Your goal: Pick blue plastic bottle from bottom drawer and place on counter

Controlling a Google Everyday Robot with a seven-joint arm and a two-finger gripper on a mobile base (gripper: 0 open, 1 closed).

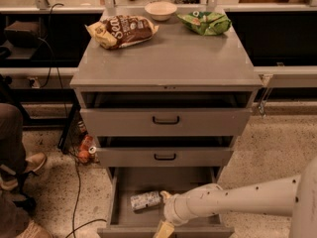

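Note:
The blue plastic bottle (146, 201) lies on its side on the floor of the open bottom drawer (115, 202), cap end toward the right. My gripper (165, 212) is at the end of the white arm that reaches in from the right. It hangs over the drawer's front middle, just right of the bottle's cap. Its two pale fingertips (165, 228) stand apart, so it is open and holds nothing. The counter (168, 58) is the grey cabinet top above.
On the counter lie a brown snack bag (121, 30), a green snack bag (205, 22) and a white bowl (160, 10). Two upper drawers (166, 120) stand slightly open. A person's legs and shoe (22, 162), cables and cans are on the floor at the left.

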